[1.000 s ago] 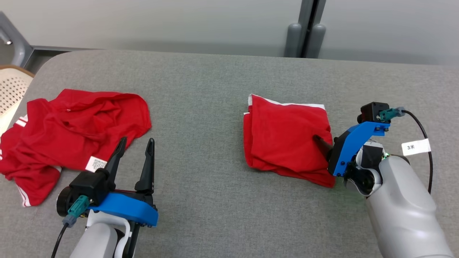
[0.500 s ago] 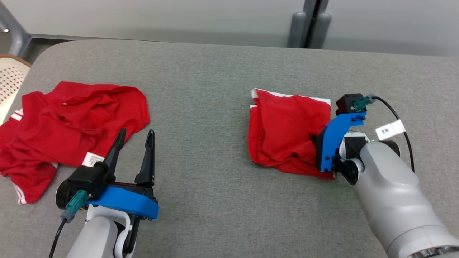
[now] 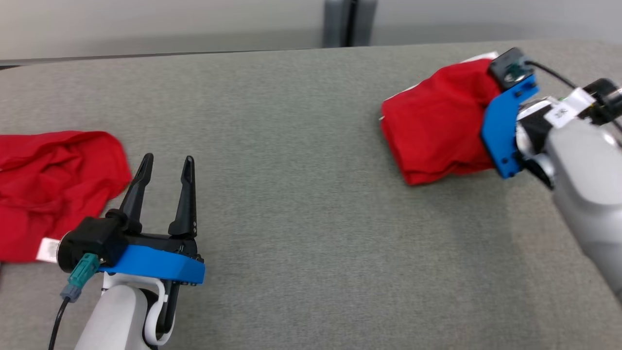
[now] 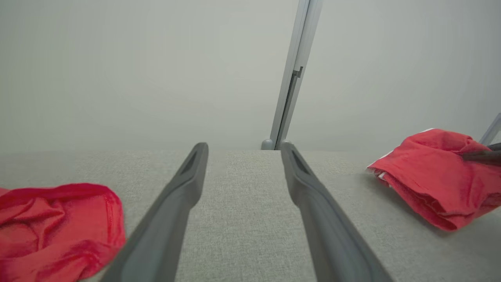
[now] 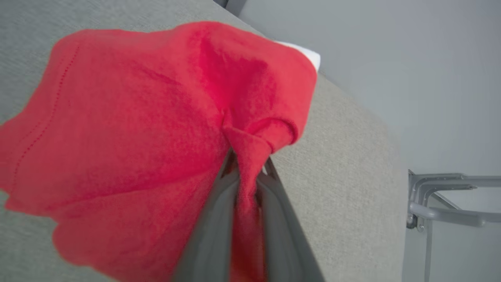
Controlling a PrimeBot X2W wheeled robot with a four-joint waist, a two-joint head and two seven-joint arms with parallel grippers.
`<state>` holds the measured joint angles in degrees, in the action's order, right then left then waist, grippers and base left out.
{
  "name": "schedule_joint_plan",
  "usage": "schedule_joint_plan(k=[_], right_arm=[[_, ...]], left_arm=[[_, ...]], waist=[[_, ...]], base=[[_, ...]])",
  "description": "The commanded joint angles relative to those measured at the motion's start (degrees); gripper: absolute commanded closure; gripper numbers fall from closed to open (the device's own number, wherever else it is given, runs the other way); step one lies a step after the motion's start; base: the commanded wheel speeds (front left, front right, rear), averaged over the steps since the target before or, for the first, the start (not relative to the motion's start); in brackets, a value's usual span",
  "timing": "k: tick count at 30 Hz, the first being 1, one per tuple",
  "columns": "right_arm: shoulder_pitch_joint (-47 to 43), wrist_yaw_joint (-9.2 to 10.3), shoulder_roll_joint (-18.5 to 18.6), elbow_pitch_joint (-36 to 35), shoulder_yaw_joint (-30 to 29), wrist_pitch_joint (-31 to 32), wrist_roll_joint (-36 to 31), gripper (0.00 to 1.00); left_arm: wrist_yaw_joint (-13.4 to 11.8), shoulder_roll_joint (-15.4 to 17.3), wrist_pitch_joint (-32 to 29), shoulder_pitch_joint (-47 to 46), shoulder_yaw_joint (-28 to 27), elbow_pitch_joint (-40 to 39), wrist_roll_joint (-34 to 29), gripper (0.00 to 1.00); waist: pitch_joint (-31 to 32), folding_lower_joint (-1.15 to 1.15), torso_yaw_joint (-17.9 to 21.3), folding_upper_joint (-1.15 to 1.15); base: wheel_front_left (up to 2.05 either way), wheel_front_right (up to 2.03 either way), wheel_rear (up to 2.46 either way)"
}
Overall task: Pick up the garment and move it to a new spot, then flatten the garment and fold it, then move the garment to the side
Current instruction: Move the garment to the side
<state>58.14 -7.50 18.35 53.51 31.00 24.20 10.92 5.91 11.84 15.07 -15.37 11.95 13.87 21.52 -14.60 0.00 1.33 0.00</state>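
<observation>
The garment [image 3: 437, 121] is a folded red shirt with a white edge, bunched up at the table's far right. My right gripper [image 5: 246, 164] is shut on a pinch of its red cloth [image 5: 137, 117], which hangs from the fingers. In the head view the fingers are hidden behind the garment and the blue wrist mount [image 3: 508, 126]. The left wrist view has the garment [image 4: 426, 176] at its right side. My left gripper [image 3: 167, 163] stands open near the front left with nothing between its fingers [image 4: 195, 176].
A second, crumpled red garment [image 3: 53, 180] with a white label lies at the table's left, beside my left gripper. The grey cloth-covered table [image 3: 301, 146] ends close beyond the held garment, where a metal frame [image 5: 442, 203] stands. A grey post [image 3: 349, 22] rises behind.
My right gripper has shut on the folded garment and carried it to the right and toward the table's back. The camera has turned to the right. The left gripper stays open.
</observation>
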Motion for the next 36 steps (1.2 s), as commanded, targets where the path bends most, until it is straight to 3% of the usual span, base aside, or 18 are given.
schedule_joint_plan(k=[1,7,12,17,26,27,28,36], right_arm=[[0.76,0.01,3.54,-2.80,2.24,0.37,1.92,1.00],[-0.32,0.01,14.88,-10.36,6.70,-0.74,5.65,1.00],[-1.46,0.01,19.71,-11.97,6.69,-3.83,6.21,1.00],[-2.52,0.02,22.89,-10.85,4.69,-8.29,5.09,1.00],[-2.75,0.02,24.19,-7.33,-1.86,-16.01,-3.28,1.00],[-2.94,0.02,24.03,-6.97,-2.68,-16.59,-4.40,0.62],[-3.29,0.02,23.65,-6.66,-3.53,-17.08,-5.08,0.00],[-7.17,0.02,19.30,-6.39,-12.04,-22.11,-11.67,0.00]], left_arm=[[0.17,0.19,0.14,-0.35,-0.26,-0.60,-0.63,0.00],[0.56,1.15,0.14,-2.68,-0.33,-2.49,-1.94,0.00],[0.66,2.03,0.13,-4.08,0.22,-3.26,-2.48,0.00],[0.74,3.55,-1.09,-5.22,0.79,-4.68,-3.07,0.00],[0.48,5.53,-3.27,-6.11,1.08,-8.28,-3.49,0.00],[0.41,5.66,-3.44,-6.11,1.11,-8.56,-3.46,0.00],[0.36,5.75,-3.57,-6.08,1.14,-8.77,-3.36,0.00],[0.11,5.62,-3.36,-4.83,1.40,-8.14,-2.49,0.00]], waist=[[-2.35,0.00,3.40,0.00],[-6.19,0.00,7.58,0.00],[-8.46,0.00,9.53,0.00],[-11.18,0.00,10.92,0.00],[-14.69,0.00,11.30,0.00],[-14.91,0.00,11.24,0.00],[-15.03,0.00,11.19,0.00],[-12.53,0.00,10.78,0.00]], base=[[0.00,0.00,0.00],[0.00,0.00,0.00],[0.00,0.00,0.00],[0.00,0.00,0.00],[0.00,0.00,0.00],[0.00,0.00,0.00],[0.00,0.00,0.00],[0.00,0.00,0.00]])
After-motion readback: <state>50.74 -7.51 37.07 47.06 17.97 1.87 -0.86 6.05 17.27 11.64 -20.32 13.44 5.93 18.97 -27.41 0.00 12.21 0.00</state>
